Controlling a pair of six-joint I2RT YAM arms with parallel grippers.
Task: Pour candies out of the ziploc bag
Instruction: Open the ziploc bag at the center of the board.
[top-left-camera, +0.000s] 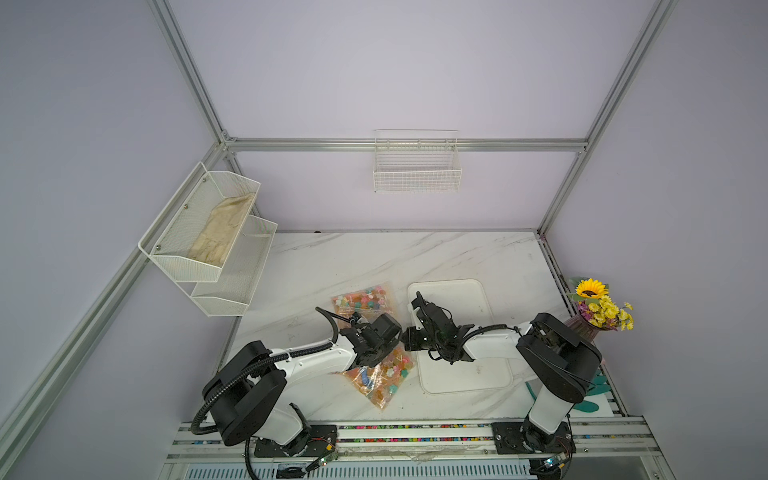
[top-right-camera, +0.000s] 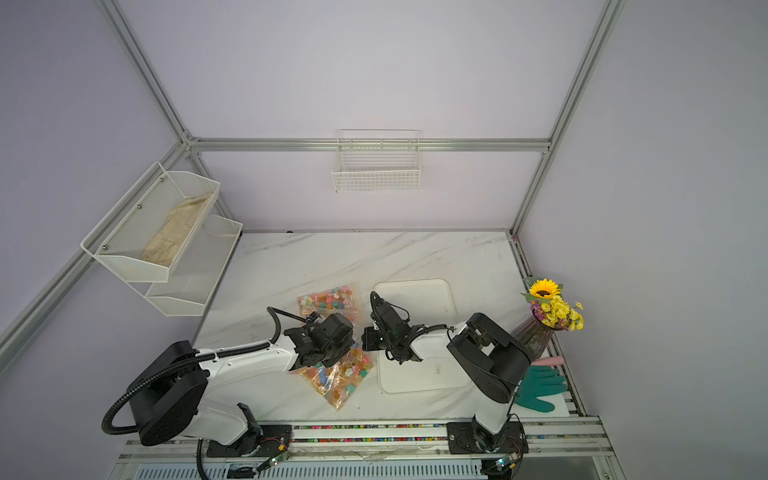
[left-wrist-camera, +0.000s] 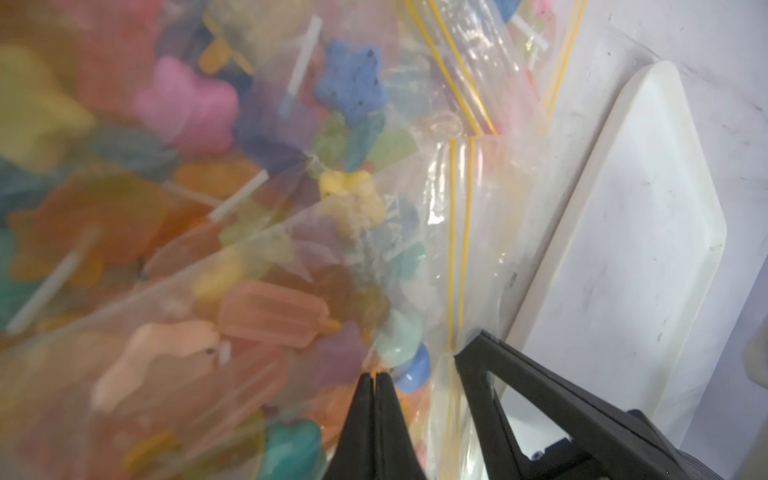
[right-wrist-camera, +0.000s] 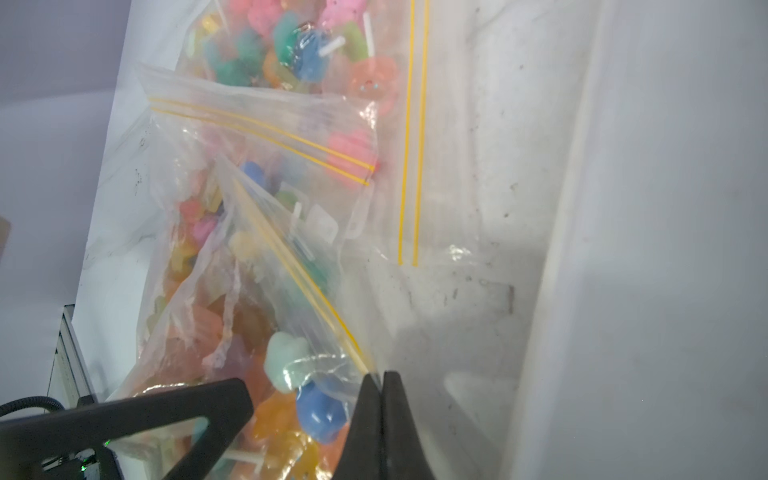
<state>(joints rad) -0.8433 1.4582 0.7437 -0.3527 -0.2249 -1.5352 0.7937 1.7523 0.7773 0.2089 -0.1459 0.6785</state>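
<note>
A clear ziploc bag (top-left-camera: 382, 380) with yellow zip lines lies on the marble table, left of a white tray (top-left-camera: 457, 291). It is full of candies (left-wrist-camera: 353, 83), star and flower shapes on pale sticks. My left gripper (left-wrist-camera: 376, 374) is shut on the film at the bag's mouth. A short way along that mouth, my right gripper (right-wrist-camera: 381, 374) is shut on the rim beside the zip line. In both top views the two grippers (top-left-camera: 392, 347) (top-right-camera: 365, 340) meet over the bag's end nearest the tray, and their fingertips are hidden by the wrists.
A second candy-filled ziploc bag (top-left-camera: 363, 300) lies just behind. A vase of yellow flowers (top-left-camera: 598, 307) and a green glove (top-right-camera: 540, 388) sit at the right edge. A mesh shelf (top-left-camera: 208, 232) and a wire basket (top-left-camera: 417, 166) hang on the walls.
</note>
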